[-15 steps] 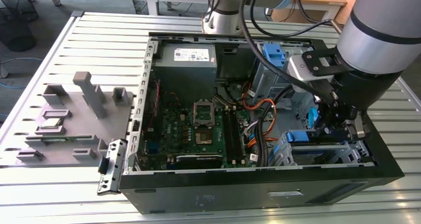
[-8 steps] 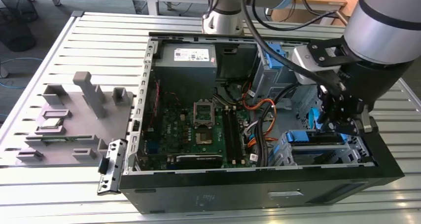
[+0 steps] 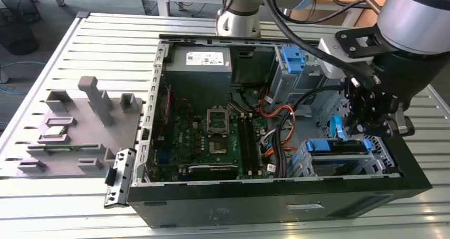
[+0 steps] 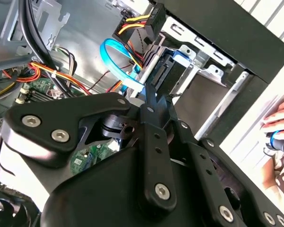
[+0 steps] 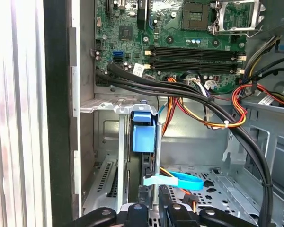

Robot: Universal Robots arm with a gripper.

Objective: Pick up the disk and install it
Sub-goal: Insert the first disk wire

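Gripper (image 3: 367, 124) right of frame in exterior view, directly above drive cage (image 3: 346, 157). Disk (image 5: 144, 132) standing on edge in cage, long axis vertical. Jaws' state: slightly open.

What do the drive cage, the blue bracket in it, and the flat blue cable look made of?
Drive cage: bare sheet metal, dull silver, with folded edges and punched holes. Blue bracket: likely moulded plastic, even matte colour. Flat blue cable: flexible plastic-sheathed ribbon, judging by its glossy loop in the second wrist view.
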